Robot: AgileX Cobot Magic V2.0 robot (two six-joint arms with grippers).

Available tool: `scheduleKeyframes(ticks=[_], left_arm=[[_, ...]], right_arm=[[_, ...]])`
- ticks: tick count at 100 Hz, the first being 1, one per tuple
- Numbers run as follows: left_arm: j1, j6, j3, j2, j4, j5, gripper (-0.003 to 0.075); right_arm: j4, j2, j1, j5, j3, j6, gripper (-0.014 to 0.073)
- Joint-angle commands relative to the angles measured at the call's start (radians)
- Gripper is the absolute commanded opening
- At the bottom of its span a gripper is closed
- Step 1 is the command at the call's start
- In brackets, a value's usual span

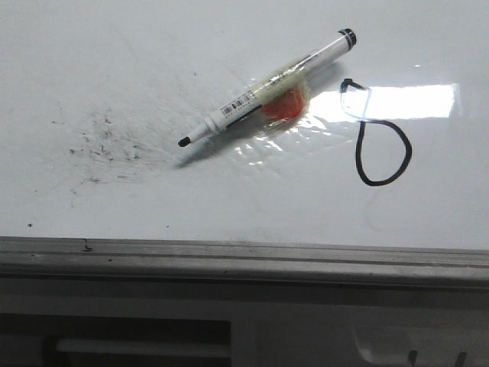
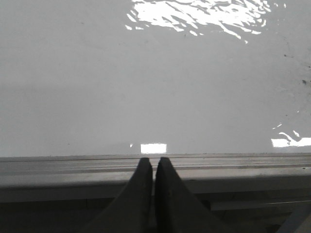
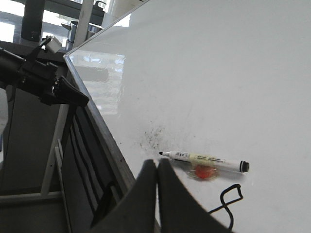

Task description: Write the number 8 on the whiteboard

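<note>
On the left of the front view, a scatter of black ink specks and smudges (image 1: 103, 145) dirties the large glossy white whiteboard (image 1: 229, 199), which lies flat with its grey metal frame edge (image 1: 229, 256) running along the near side. Moving right, a white-barrelled marker with a black tip and black end cap (image 1: 263, 89) lies on the board, uncapped, tip pointing toward the smudges and cap end angled away to the far right. A crinkled clear wrap with an orange-red blob (image 1: 284, 107) sits around and under its middle. Just right of the marker, apart from it, stands the thin black hand-drawn number 8 (image 1: 376, 138): small squarish upper loop, larger rounded lower loop, partly crossed by a bright bar of glare.

Over to the wrists: the left gripper (image 2: 154, 165) hangs above the frame edge, its dark fingers pressed together on nothing. The right gripper (image 3: 157, 167) has its fingers closed together too, empty, with the marker (image 3: 206, 160) and the 8 (image 3: 228, 201) beyond it on the board.
</note>
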Motion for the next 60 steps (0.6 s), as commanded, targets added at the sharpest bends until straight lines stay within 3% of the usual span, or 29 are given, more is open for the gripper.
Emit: scheduleKeyframes(ticks=[1, 14, 31, 44, 48, 60], left_arm=[[0.003, -0.008, 0.031, -0.030, -0.004, -0.033, -0.0020], [0.003, -0.008, 0.031, -0.030, -0.004, -0.033, -0.0020], [0.003, -0.008, 0.031, -0.030, -0.004, -0.033, -0.0020], [0.003, -0.008, 0.031, -0.030, -0.004, -0.033, -0.0020], [0.003, -0.008, 0.031, -0.030, -0.004, -0.033, -0.0020], [0.003, -0.008, 0.031, -0.030, -0.004, -0.033, -0.0020]], right_arm=[[-0.066, 0.014, -0.011, -0.095, 0.004, 0.000, -0.0063], [-0.108, 0.012, -0.088, -0.295, 0.131, 0.050, -0.0063], [-0.174, 0.012, -0.270, -0.513, 0.323, 0.268, -0.0063], [-0.403, 0.012, -0.378, -0.518, 0.412, 0.576, -0.0063], [-0.465, 0.012, -0.406, -0.461, 0.415, 0.653, -0.0063], [-0.524, 0.009, -0.470, -0.381, 0.415, 0.706, -0.0063]])
